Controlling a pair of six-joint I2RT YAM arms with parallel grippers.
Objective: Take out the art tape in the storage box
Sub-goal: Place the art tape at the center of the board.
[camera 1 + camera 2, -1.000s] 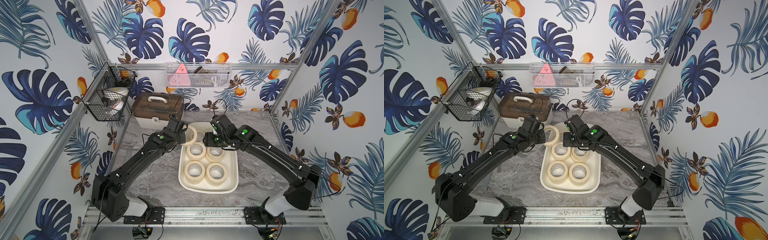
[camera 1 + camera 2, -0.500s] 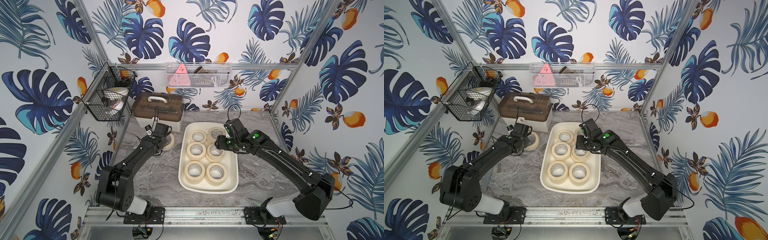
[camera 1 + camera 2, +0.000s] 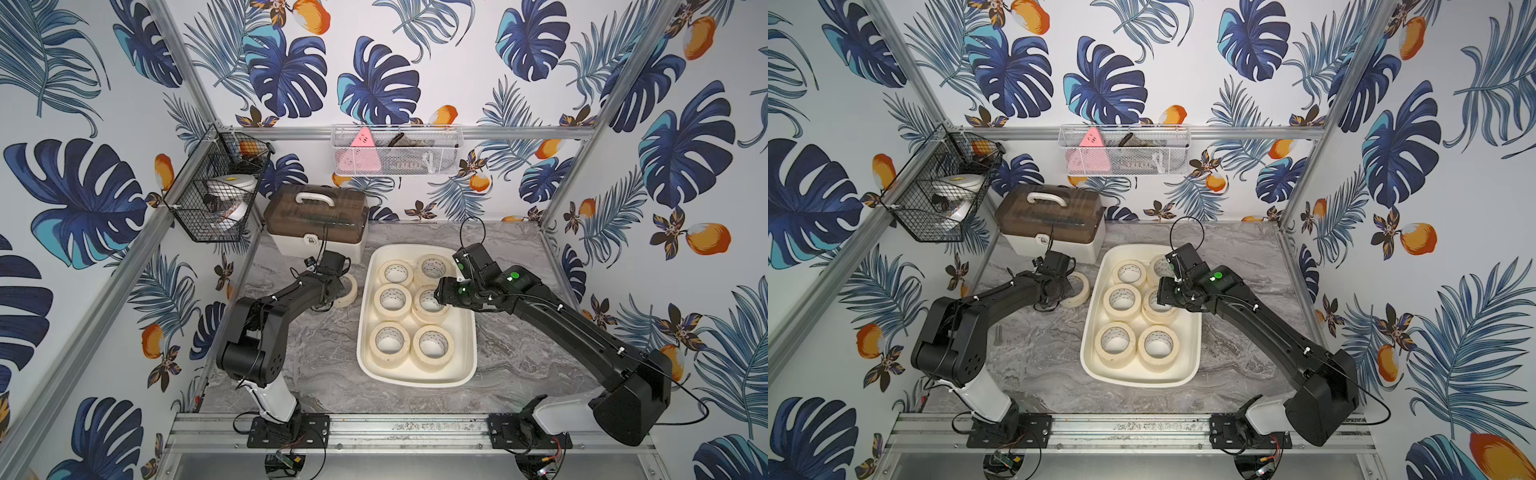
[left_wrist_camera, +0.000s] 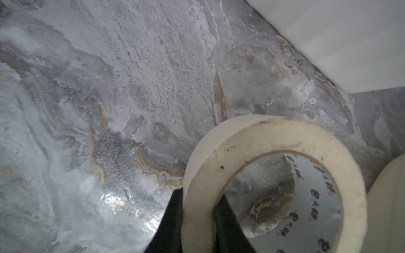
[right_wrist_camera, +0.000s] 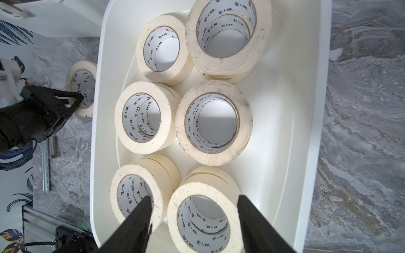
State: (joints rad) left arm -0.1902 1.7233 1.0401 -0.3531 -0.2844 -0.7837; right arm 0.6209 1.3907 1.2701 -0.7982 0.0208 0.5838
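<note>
Left jaws clamp tape roll (image 4: 274, 139); right jaws wide, seemingly empty.

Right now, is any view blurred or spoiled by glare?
Left wrist view: tape roll soft-edged, glare on the marble tabletop. Right wrist view: print inside the art tape in the storage box reads sharp. Both top views: evenly lit.
</note>
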